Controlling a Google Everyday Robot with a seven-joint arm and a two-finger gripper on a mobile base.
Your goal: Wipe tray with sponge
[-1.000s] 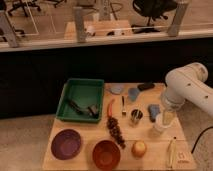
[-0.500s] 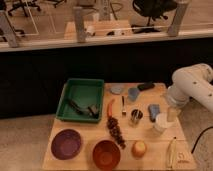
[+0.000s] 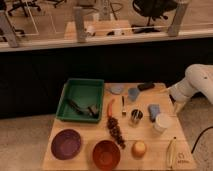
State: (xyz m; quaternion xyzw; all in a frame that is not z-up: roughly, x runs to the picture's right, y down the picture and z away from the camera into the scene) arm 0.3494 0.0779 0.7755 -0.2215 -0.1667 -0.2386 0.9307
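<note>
My arm [image 3: 200,82] enters from the right, a thick white limb bent at a rounded joint close to the frame's edge. From that joint the forearm slopes down and to the left, narrowing toward the wrist. My hand [image 3: 177,106] hangs below the wrist, pointing downward, at the right edge of the worktop [image 3: 155,147], toward the back of that side. Its two fingers stand spread wide and the hand is empty. It hovers in the air, touching nothing. Whether it sits just over the worktop's rim or just beside it cannot be told from this angle.
</note>
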